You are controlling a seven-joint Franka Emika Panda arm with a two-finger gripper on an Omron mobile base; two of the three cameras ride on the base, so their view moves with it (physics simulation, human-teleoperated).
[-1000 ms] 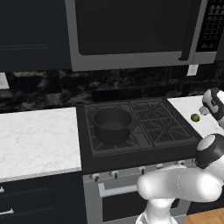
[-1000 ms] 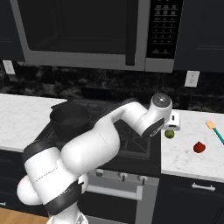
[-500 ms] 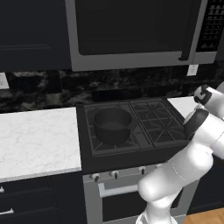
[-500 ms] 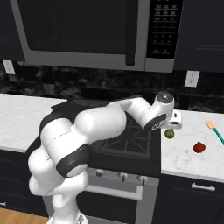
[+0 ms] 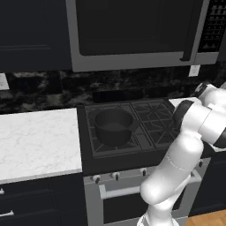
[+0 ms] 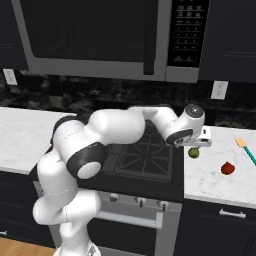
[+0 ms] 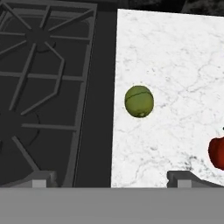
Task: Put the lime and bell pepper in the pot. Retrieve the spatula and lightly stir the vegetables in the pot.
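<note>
The yellowish-green lime (image 7: pixel 139 101) lies on the white marble counter (image 7: pixel 175 65), close to the stove's edge. My gripper (image 6: pixel 195 146) hangs just above the lime (image 6: pixel 193 153), open, its fingertips (image 7: pixel 183 177) set wide apart with nothing between them. The red bell pepper (image 6: pixel 227 168) rests further right on the counter, and it shows at the right edge of the hand view (image 7: pixel 217 152). Beyond it lies the spatula (image 6: pixel 246 149), teal handle and orange blade. The black pot (image 5: pixel 114 126) stands on the stove's front left burner, with nothing in it that I can see.
The gas stove (image 5: pixel 145 119) with its black grates (image 7: pixel 39 87) lies left of the lime. A microwave (image 6: pixel 100 35) hangs over the stove. A second marble counter (image 5: pixel 35 141) runs left of the stove. An outlet (image 6: pixel 216 90) sits on the dark backsplash.
The arm has swung its elbow out and brought the hand slightly to the right. The lime, pepper, spatula and pot have not moved.
</note>
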